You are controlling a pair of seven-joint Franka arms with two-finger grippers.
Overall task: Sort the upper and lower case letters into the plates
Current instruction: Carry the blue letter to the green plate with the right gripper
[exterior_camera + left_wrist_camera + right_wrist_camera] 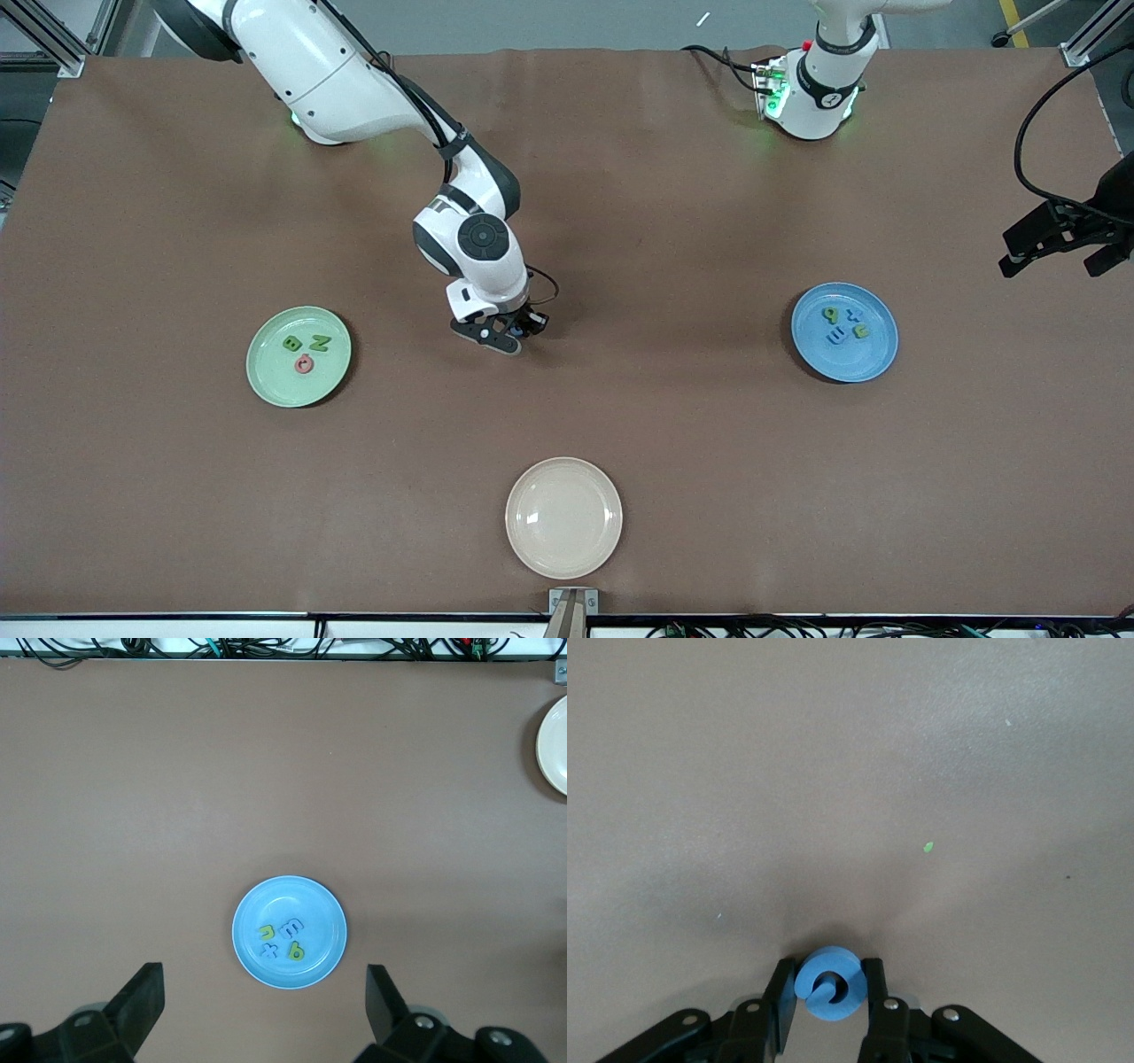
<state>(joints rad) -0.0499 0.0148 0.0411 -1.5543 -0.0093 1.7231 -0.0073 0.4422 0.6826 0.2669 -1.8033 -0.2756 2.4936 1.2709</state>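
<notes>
My right gripper [521, 330] [830, 992] is low over the middle of the table, shut on a round blue foam letter [830, 983] pinched between its fingertips. The pale green plate [266, 381], toward the right arm's end, holds two green letters [306, 343] and a pink one [304, 363]. At the left arm's end, the blue plate [877, 359] [321, 904] holds several green and blue letters [846, 324] [282, 939]. My left gripper [1054, 260] [266, 973] waits open, high above the table near the blue plate, with nothing in it.
A cream-white plate [563, 518] [554, 744] with nothing on it sits near the table edge closest to the front camera. Cables [266, 647] run along that edge. A tiny green speck [928, 848] lies on the brown tabletop.
</notes>
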